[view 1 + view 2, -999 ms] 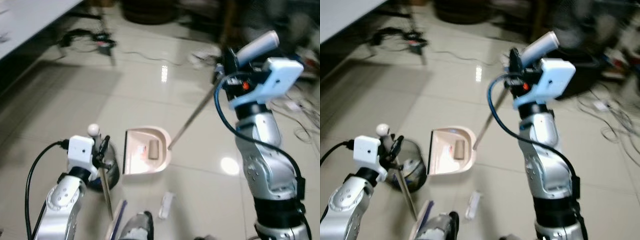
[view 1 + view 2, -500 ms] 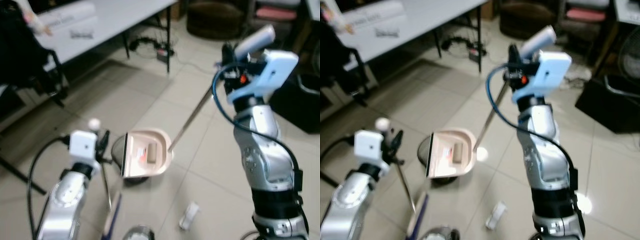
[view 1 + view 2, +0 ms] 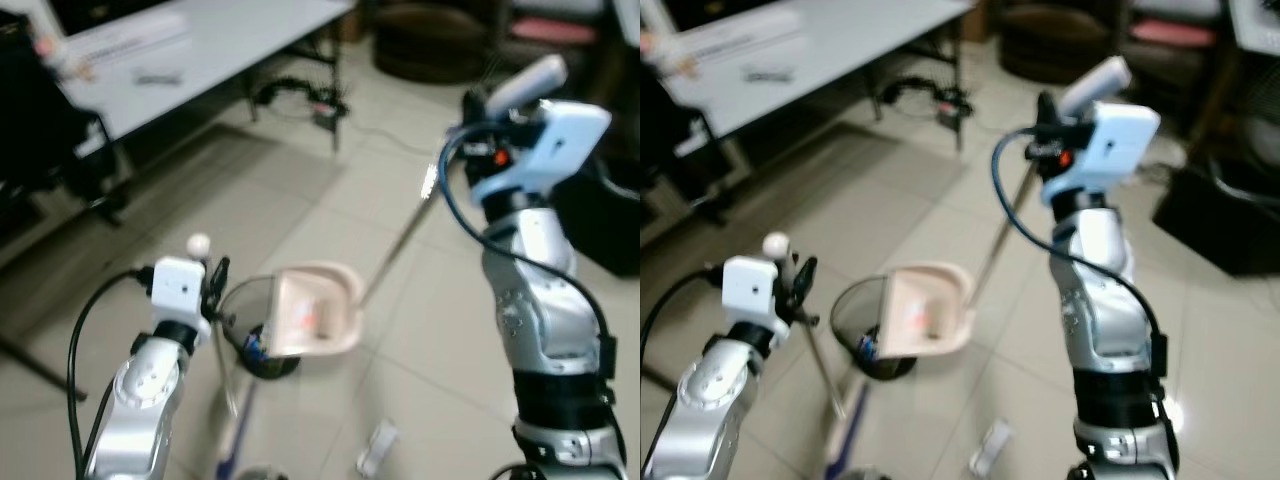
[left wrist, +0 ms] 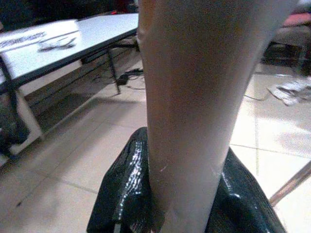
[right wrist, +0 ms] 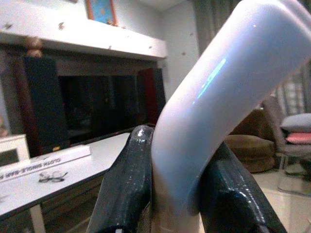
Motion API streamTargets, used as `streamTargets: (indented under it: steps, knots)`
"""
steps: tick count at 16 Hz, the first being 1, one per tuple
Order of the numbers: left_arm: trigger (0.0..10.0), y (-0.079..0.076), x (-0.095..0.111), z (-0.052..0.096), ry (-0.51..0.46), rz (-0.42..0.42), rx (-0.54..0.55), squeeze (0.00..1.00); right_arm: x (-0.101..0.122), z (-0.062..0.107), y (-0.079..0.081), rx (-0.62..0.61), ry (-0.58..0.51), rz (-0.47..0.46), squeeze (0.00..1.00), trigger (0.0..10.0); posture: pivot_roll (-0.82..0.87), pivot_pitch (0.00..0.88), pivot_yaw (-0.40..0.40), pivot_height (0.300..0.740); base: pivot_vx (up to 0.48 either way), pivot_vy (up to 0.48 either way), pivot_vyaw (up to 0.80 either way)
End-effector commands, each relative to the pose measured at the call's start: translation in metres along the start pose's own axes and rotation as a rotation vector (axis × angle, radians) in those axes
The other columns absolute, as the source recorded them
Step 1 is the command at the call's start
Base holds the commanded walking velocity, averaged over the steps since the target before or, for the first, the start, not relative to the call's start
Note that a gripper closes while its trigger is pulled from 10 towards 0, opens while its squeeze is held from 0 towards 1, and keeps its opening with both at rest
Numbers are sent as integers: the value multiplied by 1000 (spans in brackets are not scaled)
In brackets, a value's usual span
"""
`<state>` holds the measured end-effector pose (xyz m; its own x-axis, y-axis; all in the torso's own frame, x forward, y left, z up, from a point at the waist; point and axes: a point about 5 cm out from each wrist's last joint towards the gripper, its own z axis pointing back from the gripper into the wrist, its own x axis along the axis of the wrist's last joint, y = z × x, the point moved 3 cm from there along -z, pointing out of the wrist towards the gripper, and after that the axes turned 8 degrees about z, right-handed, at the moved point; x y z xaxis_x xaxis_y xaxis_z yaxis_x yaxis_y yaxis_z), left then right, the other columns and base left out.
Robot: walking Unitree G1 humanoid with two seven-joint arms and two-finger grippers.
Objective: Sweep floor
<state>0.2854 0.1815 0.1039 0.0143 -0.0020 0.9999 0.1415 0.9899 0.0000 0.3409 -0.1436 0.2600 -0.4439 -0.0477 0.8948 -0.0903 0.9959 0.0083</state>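
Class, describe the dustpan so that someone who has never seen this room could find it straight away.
Start at the grey table, then look down to the tiled floor before the robot. The dustpan hangs tilted over a round black bin, on a long rod to the right gripper. It is the pale pink scoop, unlike the dark bin.

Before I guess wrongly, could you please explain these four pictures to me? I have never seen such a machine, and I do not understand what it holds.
This is a humanoid robot cleaning a tiled floor. The two wide pictures come from cameras in its head, looking down at its own silver arms. The two close pictures come from cameras on its wrists.

The right claw is shut on the pale handle of a long-handled dustpan, which is tipped over a small black bin and has some litter in it. The left claw is shut on the broom handle; the broom slants down to the floor. A crumpled white piece of litter lies near the robot. A white table stands further back.
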Motion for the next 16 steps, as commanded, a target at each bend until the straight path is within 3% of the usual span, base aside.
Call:
streamTargets:
  steps: [1, 8, 16]
  knots:
    - [10000, 9, 5, 2, -10, -43, 27, 0, 10, -4, 14, 40, -48, -63, 0, 10000, 39, 44, 26, 740, 390, 0, 800]
    - [10000, 7, 5, 1, -13, -34, 25, 0, 12, -5, 4, -1, -65, -101, 0, 10000, 39, 42, 27, 740, 386, 0, 0]
    - [10000, 9, 5, 1, -10, -44, 25, 0, 15, -5, -3, -25, -104, -76, 0, 10000, 41, 42, 28, 740, 0, 0, 0]
